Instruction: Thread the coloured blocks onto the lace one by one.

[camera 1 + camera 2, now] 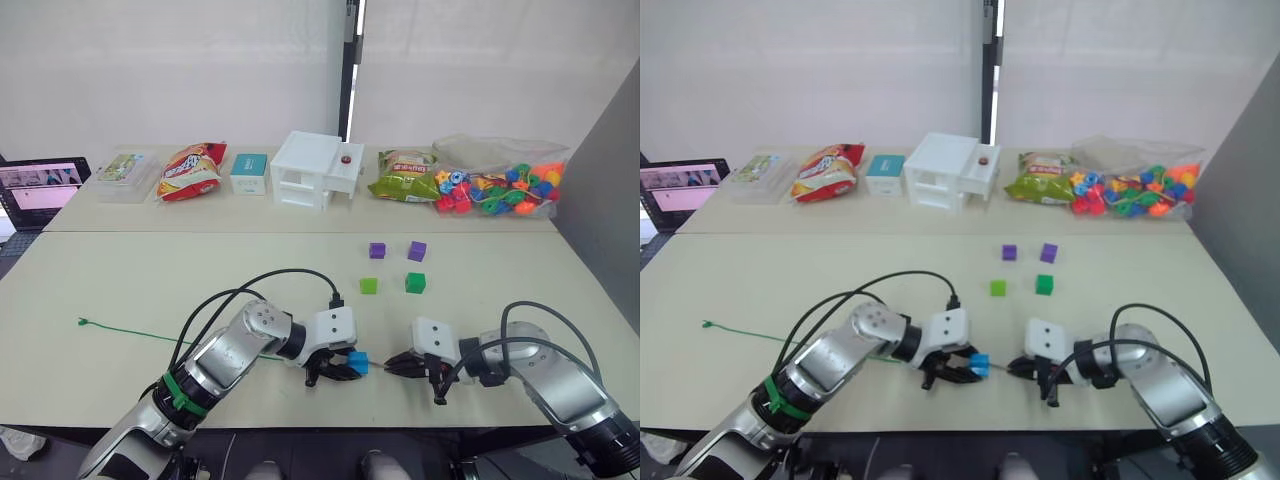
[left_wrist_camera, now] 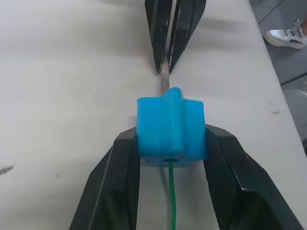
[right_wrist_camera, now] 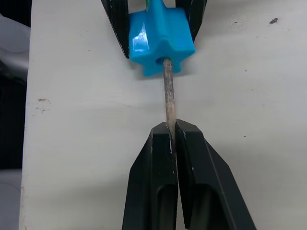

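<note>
My left gripper (image 2: 171, 138) is shut on the blue block (image 2: 171, 129) near the table's front edge. The lace's green cord (image 2: 171, 191) enters the back of the block. Its stiff grey tip (image 3: 168, 96) sticks out of the front hole. My right gripper (image 3: 173, 127) is shut on that tip, a short way from the block. The rest of the lace (image 1: 130, 332) trails left across the table to a small knotted end. Two purple blocks (image 1: 377, 250) (image 1: 417, 250), a light green block (image 1: 369, 285) and a dark green block (image 1: 415, 283) lie loose farther back.
Along the back of the table stand a laptop (image 1: 40, 185), a clear box (image 1: 125, 172), a red snack bag (image 1: 190, 170), a teal box (image 1: 249, 173), a white drawer unit (image 1: 312, 170), a green snack bag (image 1: 405, 175) and a clear bag of beads (image 1: 495, 185).
</note>
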